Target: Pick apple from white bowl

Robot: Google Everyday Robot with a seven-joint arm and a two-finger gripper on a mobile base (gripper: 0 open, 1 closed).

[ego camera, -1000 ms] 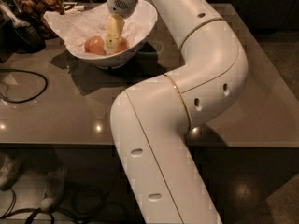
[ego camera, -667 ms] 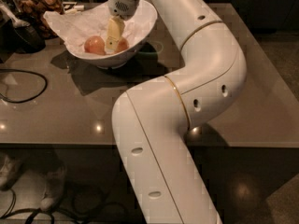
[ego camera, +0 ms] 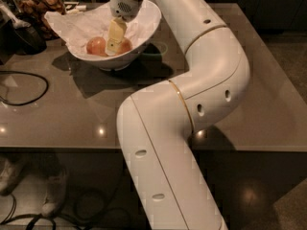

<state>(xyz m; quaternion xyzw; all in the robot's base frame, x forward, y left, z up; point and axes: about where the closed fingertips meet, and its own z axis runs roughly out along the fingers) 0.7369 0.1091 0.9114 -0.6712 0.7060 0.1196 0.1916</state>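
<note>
1. White bowl (ego camera: 149,19), lined with paper (ego camera: 72,25), sits on the surface (ego camera: 72,114) at upper left of frame.
2. Apple (ego camera: 95,45) lies at the bowl bottom, with a second apple (ego camera: 126,46) near.
3. End effector (ego camera: 113,44) is inside the bowl between them; whether spread or pinching, cannot tell.
4. Judgement: the apple is firm, smooth and light, and may roll; grip across its widest girth.

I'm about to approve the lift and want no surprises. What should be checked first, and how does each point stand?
1. The tool is down inside the white bowl: ok.
2. The left apple and right apple lie in the bowl: ok.
3. The tool's hold on an apple: cannot tell.
4. Bowl rests on the table: ok.
5. The black cable lies apart from the bowl: ok.
</note>
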